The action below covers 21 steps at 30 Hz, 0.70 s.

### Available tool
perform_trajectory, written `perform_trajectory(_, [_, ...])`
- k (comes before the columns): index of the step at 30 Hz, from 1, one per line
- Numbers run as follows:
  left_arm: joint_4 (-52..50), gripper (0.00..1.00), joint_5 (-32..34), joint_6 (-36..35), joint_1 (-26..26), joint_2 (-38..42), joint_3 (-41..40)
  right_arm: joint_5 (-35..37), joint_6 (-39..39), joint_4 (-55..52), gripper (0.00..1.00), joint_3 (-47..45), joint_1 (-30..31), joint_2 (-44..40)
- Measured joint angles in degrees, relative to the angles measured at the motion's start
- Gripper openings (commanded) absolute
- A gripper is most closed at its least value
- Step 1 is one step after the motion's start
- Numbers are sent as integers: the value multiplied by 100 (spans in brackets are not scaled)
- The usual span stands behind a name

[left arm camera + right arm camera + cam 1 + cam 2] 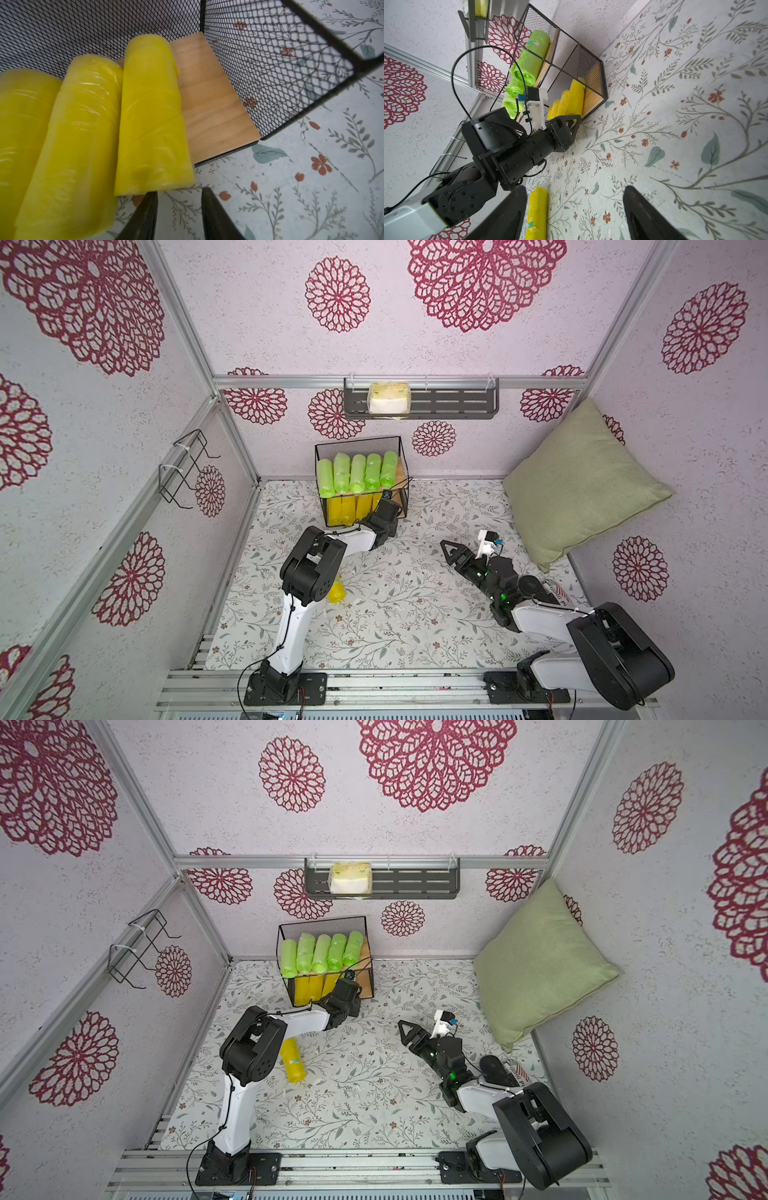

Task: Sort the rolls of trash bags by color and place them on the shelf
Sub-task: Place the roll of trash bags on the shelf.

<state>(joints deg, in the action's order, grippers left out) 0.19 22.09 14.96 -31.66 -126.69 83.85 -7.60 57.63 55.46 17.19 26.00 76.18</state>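
Yellow rolls (149, 116) line the lower shelf (214, 116), one overhanging its edge; the left end effector (179, 191), slightly parted and empty, should back straight out without snagging it.

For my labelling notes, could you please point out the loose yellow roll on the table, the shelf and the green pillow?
Loose yellow roll (293, 1060): in a top view, on its middle.
Shelf (357, 447): in a top view, on its mesh back.
Green pillow (582, 481): in a top view, on its centre.
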Motion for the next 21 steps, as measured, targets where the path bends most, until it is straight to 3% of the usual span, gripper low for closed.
perform_trajectory(11, [44,63,-496,234,-42,533,-841,7,-83,-33,77,2,2,-2])
perform_trajectory(15, [-101,67,-811,417,-98,1327,-1403,87,-417,-413,77,57,94,-116])
perform_trajectory(21, [-470,71,-951,772,-179,2986,-2304,649,-1515,-1416,77,555,656,-551])
